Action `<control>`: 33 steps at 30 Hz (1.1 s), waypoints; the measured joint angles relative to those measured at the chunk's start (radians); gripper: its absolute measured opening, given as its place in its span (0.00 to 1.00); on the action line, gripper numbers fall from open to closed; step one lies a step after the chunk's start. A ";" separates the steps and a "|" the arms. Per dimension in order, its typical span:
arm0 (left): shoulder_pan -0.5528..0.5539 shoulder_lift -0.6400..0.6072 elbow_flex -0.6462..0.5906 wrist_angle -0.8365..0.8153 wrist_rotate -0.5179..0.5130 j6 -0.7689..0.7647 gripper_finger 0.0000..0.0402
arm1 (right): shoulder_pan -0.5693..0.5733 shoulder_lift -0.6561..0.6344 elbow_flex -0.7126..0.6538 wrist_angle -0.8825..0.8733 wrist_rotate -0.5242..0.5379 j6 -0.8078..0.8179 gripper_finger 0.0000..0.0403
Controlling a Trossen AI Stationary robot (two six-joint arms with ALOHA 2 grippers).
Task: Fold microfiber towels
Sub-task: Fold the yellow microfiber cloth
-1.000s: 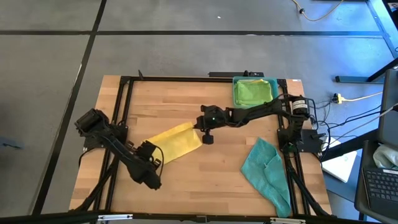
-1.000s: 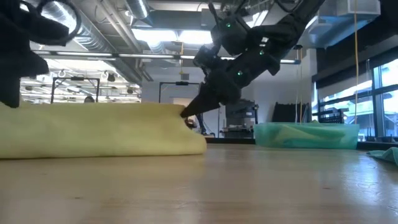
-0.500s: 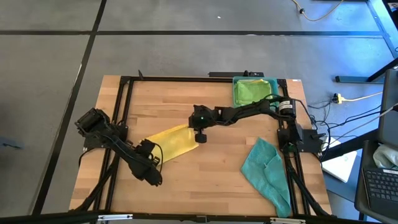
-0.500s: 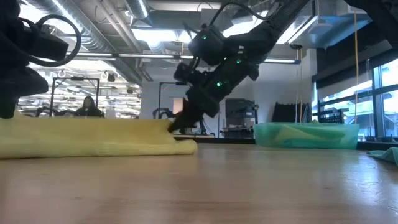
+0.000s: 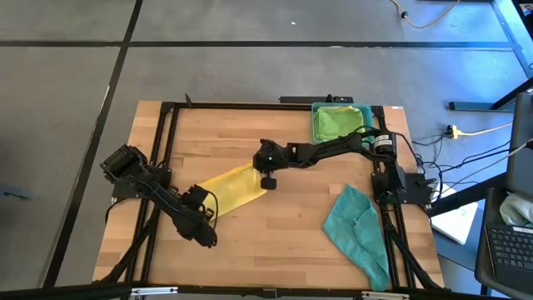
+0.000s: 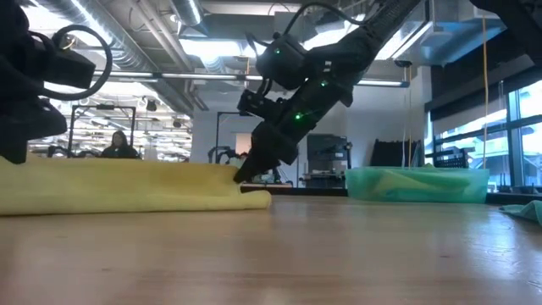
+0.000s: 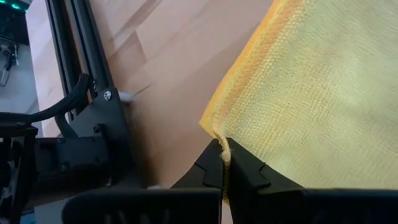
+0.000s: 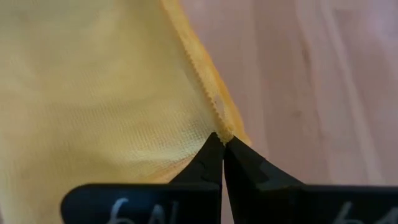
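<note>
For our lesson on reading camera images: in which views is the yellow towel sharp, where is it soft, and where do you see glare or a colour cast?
Right wrist view: the yellow towel shows crisp weave at the right gripper; left wrist view: the hem is sharp at the left gripper; low view: the near tabletop is soft and the ceiling lights glare; high view: a blue cast falls on the floor at right.

Overhead camera looks straight down, taking in the whole table (image 5: 283, 225). Low camera sits at tabletop height, facing level across into the room. Both wrist cameras look at close range onto the yellow towel (image 5: 229, 188), which all four views share.
</note>
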 joint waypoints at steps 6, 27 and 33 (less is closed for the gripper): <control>0.000 0.000 0.000 0.000 -0.005 0.000 0.00 | 0.000 0.000 0.000 -0.001 0.048 -0.001 0.02; 0.000 -0.029 -0.022 0.077 0.050 0.001 0.21 | -0.002 -0.001 -0.002 -0.006 0.098 0.002 0.24; -0.001 -0.115 -0.023 0.009 0.050 -0.007 0.25 | 0.005 -0.021 -0.002 -0.073 0.081 0.116 0.29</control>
